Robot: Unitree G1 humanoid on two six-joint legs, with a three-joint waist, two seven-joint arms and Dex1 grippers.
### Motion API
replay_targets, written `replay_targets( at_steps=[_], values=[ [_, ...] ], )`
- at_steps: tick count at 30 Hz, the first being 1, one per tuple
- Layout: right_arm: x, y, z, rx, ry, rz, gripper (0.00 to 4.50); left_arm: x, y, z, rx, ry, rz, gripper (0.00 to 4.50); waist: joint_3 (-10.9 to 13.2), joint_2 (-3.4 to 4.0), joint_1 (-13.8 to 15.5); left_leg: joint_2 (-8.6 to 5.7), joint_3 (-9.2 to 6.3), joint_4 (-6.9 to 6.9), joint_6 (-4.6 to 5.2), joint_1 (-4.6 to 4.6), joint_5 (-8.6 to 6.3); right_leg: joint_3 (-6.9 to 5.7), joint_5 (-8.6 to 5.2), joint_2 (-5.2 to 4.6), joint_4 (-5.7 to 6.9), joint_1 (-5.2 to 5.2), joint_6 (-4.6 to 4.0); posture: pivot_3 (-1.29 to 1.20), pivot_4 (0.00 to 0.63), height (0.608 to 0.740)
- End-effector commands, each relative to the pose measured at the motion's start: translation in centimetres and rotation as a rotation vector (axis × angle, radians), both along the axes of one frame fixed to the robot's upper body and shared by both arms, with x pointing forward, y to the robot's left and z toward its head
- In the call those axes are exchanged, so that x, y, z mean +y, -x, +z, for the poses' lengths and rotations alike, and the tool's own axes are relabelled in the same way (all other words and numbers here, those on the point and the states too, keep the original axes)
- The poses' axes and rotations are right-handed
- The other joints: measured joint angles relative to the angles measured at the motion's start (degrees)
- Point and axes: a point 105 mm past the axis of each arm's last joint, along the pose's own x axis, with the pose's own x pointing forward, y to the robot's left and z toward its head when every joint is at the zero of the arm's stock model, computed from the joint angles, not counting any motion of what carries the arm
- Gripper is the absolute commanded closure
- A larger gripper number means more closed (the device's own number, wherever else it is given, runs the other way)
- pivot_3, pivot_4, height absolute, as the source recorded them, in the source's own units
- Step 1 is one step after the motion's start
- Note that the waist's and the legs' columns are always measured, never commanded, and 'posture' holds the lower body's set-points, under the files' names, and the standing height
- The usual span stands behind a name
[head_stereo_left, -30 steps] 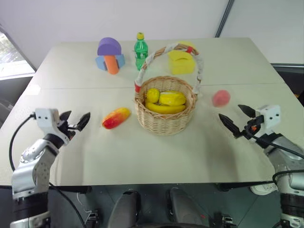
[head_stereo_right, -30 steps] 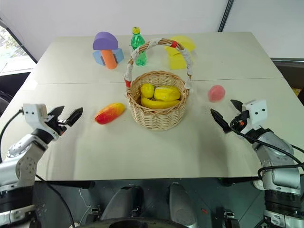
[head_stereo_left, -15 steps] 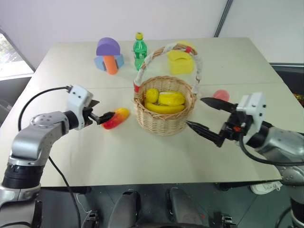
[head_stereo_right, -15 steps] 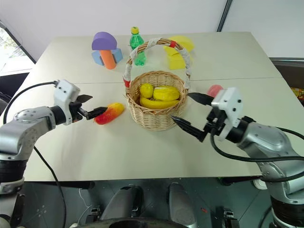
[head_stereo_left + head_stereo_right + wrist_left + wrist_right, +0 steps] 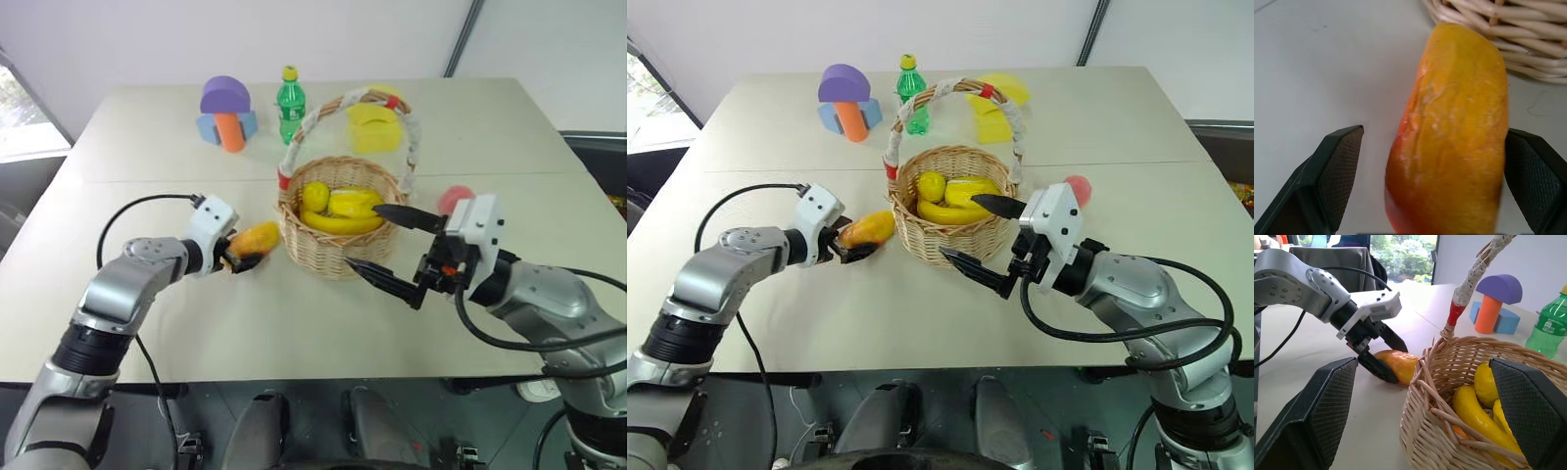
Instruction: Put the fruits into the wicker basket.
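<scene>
The wicker basket (image 5: 333,257) stands mid-table, holding a banana (image 5: 338,223) and a lemon (image 5: 314,196). Just left of it on the table lies the orange-yellow mango (image 5: 259,236), its red end toward me. My left gripper (image 5: 241,258) is open with its fingers (image 5: 1337,171) on either side of the mango's near end. The pink peach (image 5: 453,199) rests on the table right of the basket, partly behind my right hand. My right gripper (image 5: 362,236) hovers open and empty in front of the basket's right side, pointing left.
At the back of the table stand a green bottle (image 5: 289,102), purple, orange and blue foam blocks (image 5: 226,113), and yellow foam blocks (image 5: 373,125) behind the basket handle (image 5: 299,132). The table's front edge (image 5: 294,380) lies near both arms.
My left gripper moved right and now straddles the mango. My right arm swung left from the table's right side and rose in front of the basket.
</scene>
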Motion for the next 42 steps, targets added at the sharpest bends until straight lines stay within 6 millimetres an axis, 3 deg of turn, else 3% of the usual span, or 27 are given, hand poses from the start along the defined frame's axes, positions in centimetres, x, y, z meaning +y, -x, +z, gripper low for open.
replay_targets(
  at_steps=[1,4,6,8,9,13,16,19,24,32,36,37,38,40,42],
  values=[
    [0.4,0.3,0.8,-0.053,-0.014,0.013,0.00,0.0,-0.6,1.0,-0.056,-0.006,0.002,0.00,0.00,0.00,0.14,0.00,-0.01,0.00,0.00,-0.01,0.00,0.00,0.00,0.00,0.00,0.00,0.00,0.00,0.150,0.740],
    [0.5,0.3,0.7,-0.055,-0.013,0.013,0.00,-0.2,-0.8,1.3,-0.072,0.021,0.005,0.91,0.00,-0.01,0.24,-0.03,0.00,0.01,0.00,-0.02,0.00,0.00,0.00,-0.05,0.00,0.01,0.00,0.00,0.150,0.740],
    [0.6,0.4,0.7,-0.056,-0.011,0.015,0.00,-0.2,-0.8,1.7,-0.086,0.034,-0.001,1.92,0.01,-0.01,0.25,-0.03,0.00,0.01,0.00,-0.02,0.00,0.00,0.00,-0.06,0.00,0.01,0.00,0.00,0.150,0.740],
    [0.7,0.4,0.6,-0.058,-0.011,0.015,0.00,0.0,-0.9,2.1,-0.093,0.038,0.013,2.46,0.01,-0.01,0.11,-0.03,-0.01,0.01,0.00,-0.03,0.00,-0.01,0.00,-0.05,0.00,0.01,0.00,0.00,0.150,0.740],
    [0.7,0.4,0.6,-0.059,-0.012,0.014,0.00,0.3,-1.0,2.4,-0.101,0.039,0.024,2.49,0.01,-0.01,0.11,-0.03,-0.01,0.01,0.00,-0.02,0.00,-0.01,0.00,-0.05,0.00,0.00,0.00,0.00,0.150,0.740],
    [0.5,0.3,0.6,-0.064,-0.005,0.009,0.00,1.9,-0.7,3.8,-0.134,0.069,0.065,2.49,0.01,-0.01,0.11,-0.03,-0.01,0.01,0.00,-0.02,0.00,-0.01,0.00,-0.05,0.00,0.00,0.00,0.00,0.150,0.740],
    [-0.3,-0.1,0.7,-0.071,0.009,-0.014,0.00,3.0,1.4,6.2,-0.202,0.165,-0.009,2.49,0.01,-0.02,-0.20,-0.01,0.00,0.00,0.00,-0.03,0.00,0.01,0.00,-0.04,0.00,-0.04,0.00,0.00,0.150,0.740],
    [-1.7,-0.8,0.9,-0.078,0.029,-0.052,0.00,2.1,4.7,8.2,-0.213,0.248,-0.171,2.49,0.01,-0.01,0.07,0.01,0.00,-0.03,0.00,-0.05,0.00,0.00,-0.01,-0.08,-0.02,-0.07,-0.02,0.00,0.150,0.740],
    [-3.4,-1.9,1.1,-0.094,0.065,-0.101,0.00,-2.8,7.2,10.2,-0.195,0.335,-0.375,2.49,0.02,-0.05,1.44,-0.06,-0.06,0.05,-0.01,-0.05,0.00,-0.13,0.00,-0.22,-0.14,0.15,-0.01,0.00,0.150,0.740],
    [-5.6,-2.9,1.3,-0.120,0.094,-0.186,0.00,-11.3,3.5,12.0,-0.301,0.356,-0.413,2.49,0.02,-0.09,1.30,-0.09,-0.03,0.07,0.05,-0.05,-0.03,-0.09,0.02,-0.04,-0.18,0.12,0.04,0.00,0.150,0.740],
    [-6.4,-2.8,1.4,-0.126,0.092,-0.224,0.00,-12.7,2.2,11.4,-0.276,0.328,-0.414,2.49,0.02,-0.09,0.84,-0.05,0.02,0.06,0.05,-0.05,-0.02,-0.08,0.02,0.03,-0.15,0.07,0.03,0.00,0.150,0.740],
    [-6.4,-2.7,1.4,-0.126,0.092,-0.229,0.00,-12.9,2.0,11.4,-0.274,0.331,-0.414,1.46,0.02,-0.09,0.65,-0.03,0.03,0.06,0.05,-0.04,-0.02,-0.07,0.02,0.06,-0.14,0.07,0.03,0.00,0.150,0.740],
    [-6.4,-2.7,1.4,-0.125,0.092,-0.233,0.00,-13.0,2.0,11.4,-0.274,0.334,-0.416,1.16,0.02,-0.09,0.42,-0.02,0.02,0.06,0.05,-0.04,-0.02,-0.07,0.02,0.06,-0.12,0.08,0.03,0.00,0.150,0.740],
    [-6.6,-2.8,1.3,-0.123,0.093,-0.254,0.00,-13.2,1.9,11.7,-0.282,0.341,-0.428,0.05,0.02,-0.09,0.16,-0.02,0.02,0.07,0.03,-0.04,-0.01,-0.07,0.02,0.06,-0.09,0.07,0.03,0.00,0.150,0.740],
    [-7.1,-3.2,1.3,-0.111,0.082,-0.291,0.00,-13.2,1.9,12.0,-0.286,0.367,-0.429,0.01,0.02,-0.09,0.21,-0.02,0.02,0.08,0.02,-0.04,0.00,-0.07,0.02,0.05,-0.07,0.07,0.03,0.00,0.150,0.740]
  ],
)
